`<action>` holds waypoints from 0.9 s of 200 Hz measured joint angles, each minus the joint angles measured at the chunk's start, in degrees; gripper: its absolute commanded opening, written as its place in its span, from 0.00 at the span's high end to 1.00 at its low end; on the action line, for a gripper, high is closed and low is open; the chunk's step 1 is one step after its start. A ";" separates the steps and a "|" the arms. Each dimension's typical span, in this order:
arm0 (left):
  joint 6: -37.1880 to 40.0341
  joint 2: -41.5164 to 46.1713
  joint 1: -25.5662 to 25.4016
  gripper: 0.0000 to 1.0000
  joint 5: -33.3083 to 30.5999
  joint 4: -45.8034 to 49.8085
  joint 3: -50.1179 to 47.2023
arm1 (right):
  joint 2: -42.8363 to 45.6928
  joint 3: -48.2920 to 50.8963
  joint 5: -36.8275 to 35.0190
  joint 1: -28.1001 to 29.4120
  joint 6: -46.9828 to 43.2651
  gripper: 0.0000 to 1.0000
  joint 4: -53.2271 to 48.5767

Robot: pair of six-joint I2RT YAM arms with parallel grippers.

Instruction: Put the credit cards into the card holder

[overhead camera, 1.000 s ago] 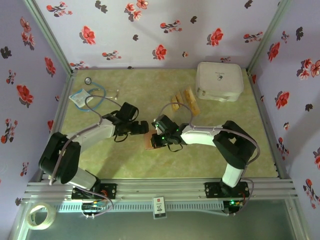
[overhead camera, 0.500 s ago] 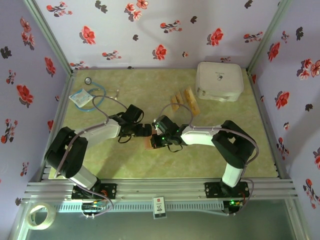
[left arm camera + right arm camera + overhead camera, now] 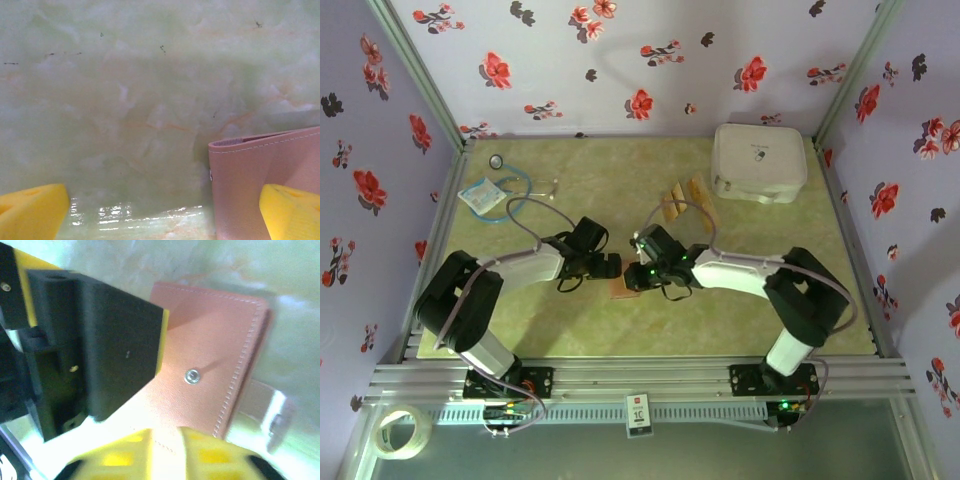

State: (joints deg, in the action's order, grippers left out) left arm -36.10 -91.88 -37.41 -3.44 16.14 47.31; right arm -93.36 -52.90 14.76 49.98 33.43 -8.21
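Note:
The card holder [image 3: 623, 288], a flat reddish-brown wallet, lies on the table between my two grippers. My left gripper [image 3: 612, 266] stands wide open at its left edge. In the left wrist view, the card holder [image 3: 260, 175] reaches under the right finger [image 3: 292, 210], and the gripper [image 3: 160, 220] spans bare table. My right gripper [image 3: 167, 450] is low over the card holder [image 3: 210, 340], its yellow fingers a narrow gap apart with leather showing between them. The left gripper's black finger [image 3: 100, 340] rests against the wallet. The credit cards [image 3: 685, 203] lie in a small tan pile farther back.
A white zippered case [image 3: 758, 162] stands at the back right. A stethoscope [image 3: 510, 190] and a small packet [image 3: 478, 196] lie at the back left. A pale strap end [image 3: 270, 412] sticks out beside the wallet.
My left gripper has moved right up to the wallet's edge. The right arm's elbow has swung right, and its fingers have parted slightly.

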 measured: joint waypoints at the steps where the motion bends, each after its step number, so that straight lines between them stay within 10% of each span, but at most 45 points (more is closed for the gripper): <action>1: 0.00 0.02 0.00 0.00 -0.02 -0.04 0.00 | 0.15 0.00 -0.11 -0.07 0.11 0.64 -0.11; 57: -1.05 0.35 -0.44 0.00 -1.07 -0.94 -0.61 | 5.62 -4.15 -5.88 -3.50 -2.91 0.54 -10.71; 180: -1.27 0.33 -0.96 0.00 -2.47 -0.96 -0.66 | -4.02 -12.76 -8.41 -3.87 -6.45 0.69 -20.44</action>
State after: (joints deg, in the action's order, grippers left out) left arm -37.36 -91.55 -38.37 -5.91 15.18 46.65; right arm -97.38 -65.67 6.35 46.11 26.98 -28.64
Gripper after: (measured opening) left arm 0.996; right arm 0.318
